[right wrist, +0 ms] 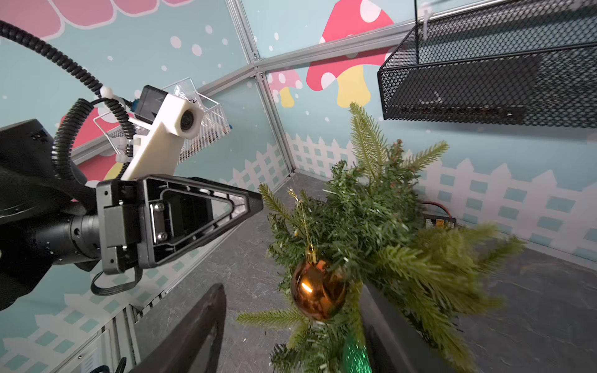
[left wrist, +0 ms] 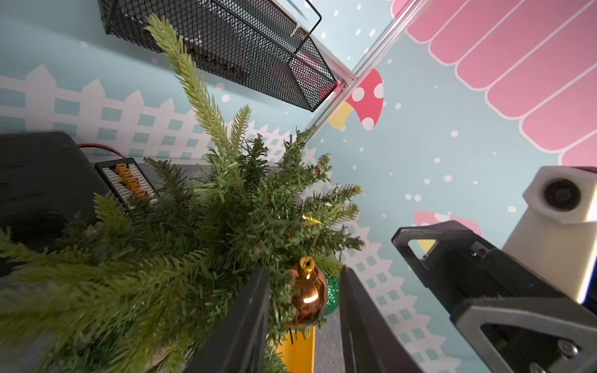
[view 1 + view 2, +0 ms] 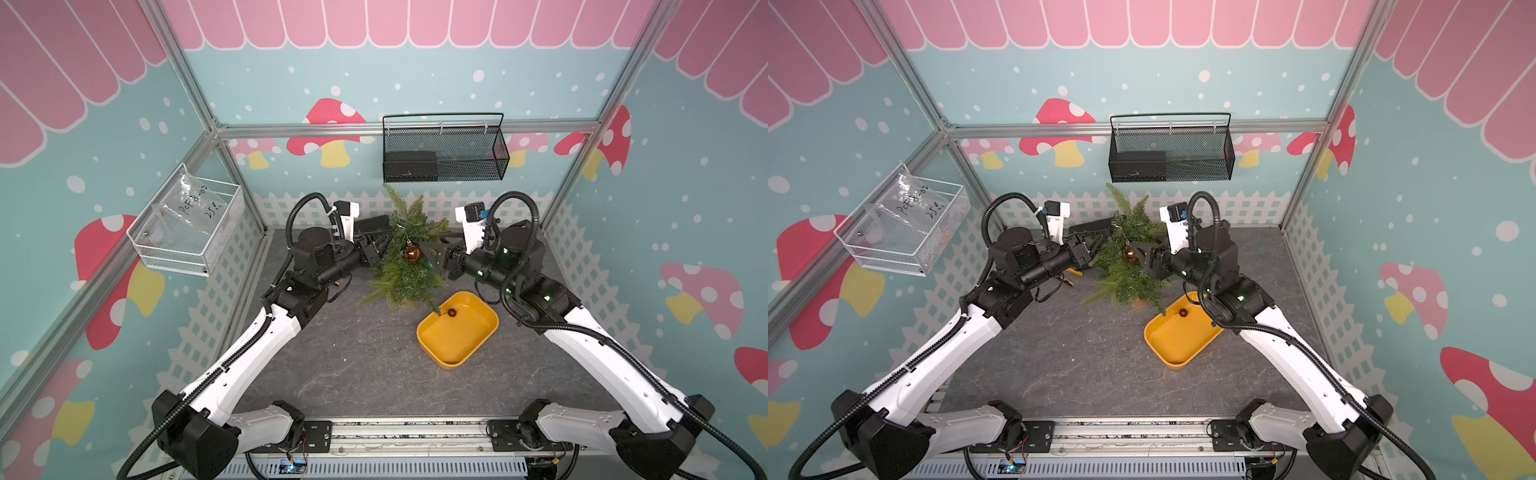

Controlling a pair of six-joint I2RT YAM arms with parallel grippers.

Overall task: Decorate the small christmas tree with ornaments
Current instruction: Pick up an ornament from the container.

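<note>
1. left tool (image 2: 303, 269): jaws parted, nothing gripped; copper ball (image 2: 305, 294) hangs between them.
2. small christmas tree (image 3: 399, 274) between both tools: bristly, springy, likely tippy.
3. copper ball: shiny, slick, probably fragile; take it by the gold cap.
4. right tool (image 1: 292, 287): jaws wide, nothing clamped; green glitter ball (image 1: 355, 355) beside one jaw.
5. dark red ball (image 3: 451, 313) in yellow tray (image 3: 453, 345) behind right tool: tiny, likely rolls.

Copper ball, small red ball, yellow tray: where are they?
copper ball (image 3: 412, 253), a top view, its shiny front.
small red ball (image 3: 451, 313), a top view, its middle.
yellow tray (image 3: 457, 347), a top view, its bare floor.
</note>
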